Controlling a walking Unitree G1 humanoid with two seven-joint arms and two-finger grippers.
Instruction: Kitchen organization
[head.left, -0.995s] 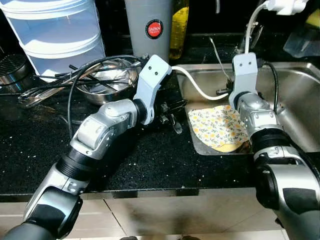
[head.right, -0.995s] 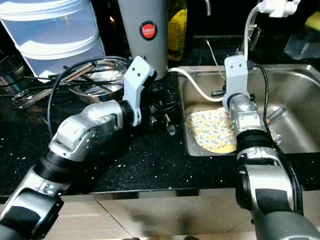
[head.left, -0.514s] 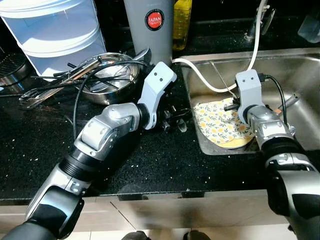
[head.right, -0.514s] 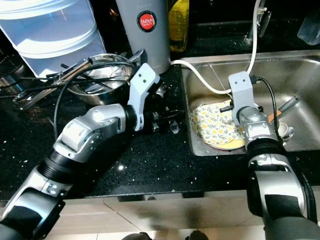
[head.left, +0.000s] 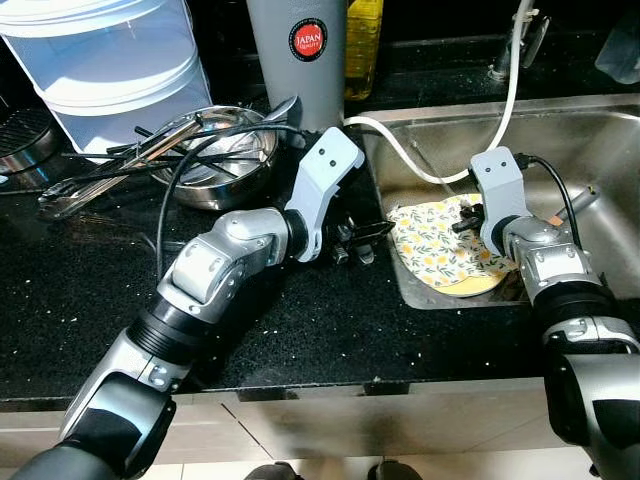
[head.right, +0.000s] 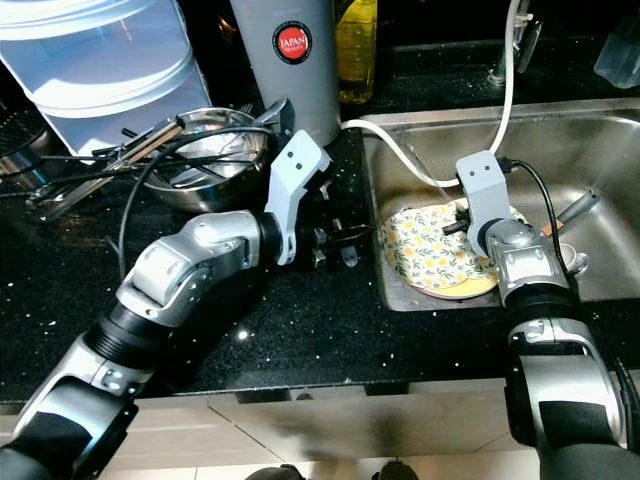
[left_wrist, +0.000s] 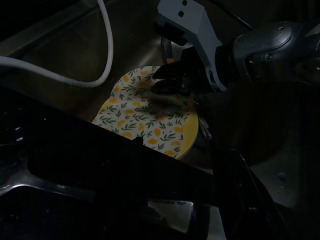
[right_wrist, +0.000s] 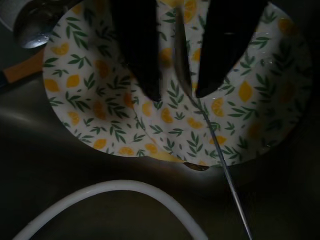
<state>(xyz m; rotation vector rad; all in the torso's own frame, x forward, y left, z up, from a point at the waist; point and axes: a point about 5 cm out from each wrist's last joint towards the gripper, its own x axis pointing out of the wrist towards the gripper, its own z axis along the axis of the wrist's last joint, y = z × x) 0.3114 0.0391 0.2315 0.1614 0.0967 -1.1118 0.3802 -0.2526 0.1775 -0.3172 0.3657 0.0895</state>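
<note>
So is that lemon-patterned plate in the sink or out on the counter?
In the sink: the plate lies on its floor, under the right hand.

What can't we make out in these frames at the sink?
- Left gripper: head views, fingers blur into the black counter; left wrist view too dark.
- Lemon-print plate: how many are stacked, right gripper covers the overlap.
- Thin metal piece: what it is; cut off by the picture's edge.

A speckled black stone counter (glossy, dimly lit) adjoins a steel sink, with pale cabinet fronts below.
</note>
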